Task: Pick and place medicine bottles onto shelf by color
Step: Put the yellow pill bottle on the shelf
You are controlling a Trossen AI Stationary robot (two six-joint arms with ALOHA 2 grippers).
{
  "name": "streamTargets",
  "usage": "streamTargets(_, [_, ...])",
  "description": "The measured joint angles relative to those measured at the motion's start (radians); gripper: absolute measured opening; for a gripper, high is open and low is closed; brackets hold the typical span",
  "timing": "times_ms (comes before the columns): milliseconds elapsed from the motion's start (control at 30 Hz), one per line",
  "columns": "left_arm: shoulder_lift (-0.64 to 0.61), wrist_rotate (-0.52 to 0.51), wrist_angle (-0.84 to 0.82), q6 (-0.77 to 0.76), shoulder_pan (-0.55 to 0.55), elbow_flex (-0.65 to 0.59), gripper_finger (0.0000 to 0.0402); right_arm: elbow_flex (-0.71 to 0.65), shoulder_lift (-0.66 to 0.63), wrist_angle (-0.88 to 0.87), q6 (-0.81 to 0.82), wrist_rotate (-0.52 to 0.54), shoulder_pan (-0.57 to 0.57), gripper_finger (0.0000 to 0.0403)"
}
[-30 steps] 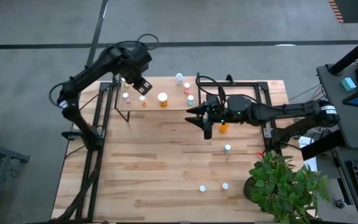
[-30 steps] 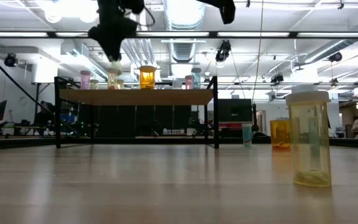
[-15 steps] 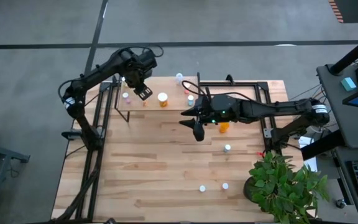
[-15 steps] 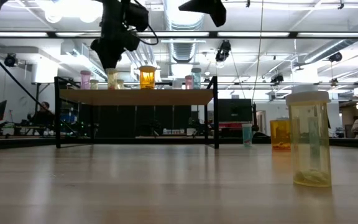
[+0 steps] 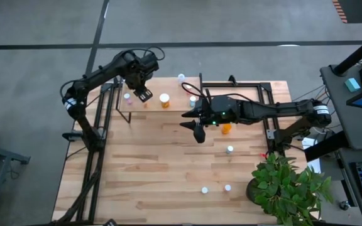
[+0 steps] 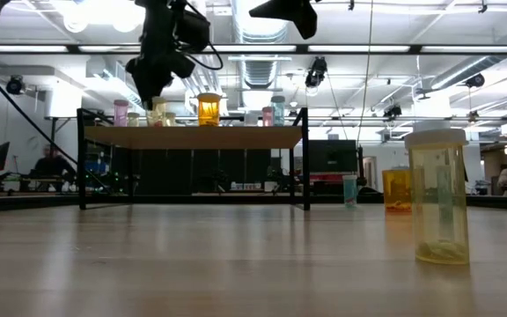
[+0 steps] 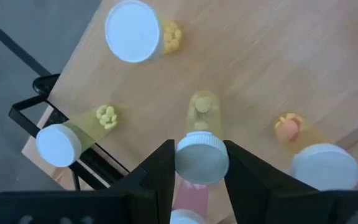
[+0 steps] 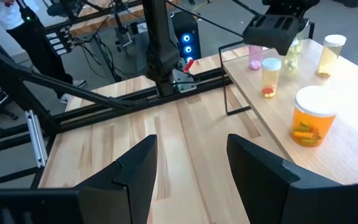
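The left gripper is pinching a small yellow bottle by its round white cap, right over the shelf. The bottle is sitting between other bottles. 2 yellow bottles and 1 with an orange pill are standing close by. If the gripper is tilting or opening too early, the bottle could tip and knock its neighbours over, because they are light, smooth and see-through plastic tubes. The shelf is a flat pale wood board on thin black legs. The right gripper is hanging over the table with its fingers spread and empty
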Motion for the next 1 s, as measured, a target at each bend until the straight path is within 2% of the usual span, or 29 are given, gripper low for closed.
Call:
streamTargets(267, [0.000, 0.000, -0.001, 0.000, 0.000, -0.020, 0.0101, 0.000, -0.001, 0.000, 0.005, 0.000, 0.000, 0.0184])
streamTargets(633, [0.000, -0.001, 0.000, -0.001, 0.000, -0.020, 0.0155, 0.000, -0.001, 0.000, 0.006, 0.000, 0.000, 0.0184])
streamTargets(900, [-0.014, -0.019, -0.001, -0.005, 0.000, -0.007, 0.0160, 0.000, -0.002, -0.011, 0.048, 0.000, 0.000, 0.0184])
streamTargets(1000, [-0.032, -0.019, -0.001, -0.006, 0.000, 0.003, 0.0160, 0.008, -0.002, -0.075, 0.100, 0.002, -0.010, 0.0184])
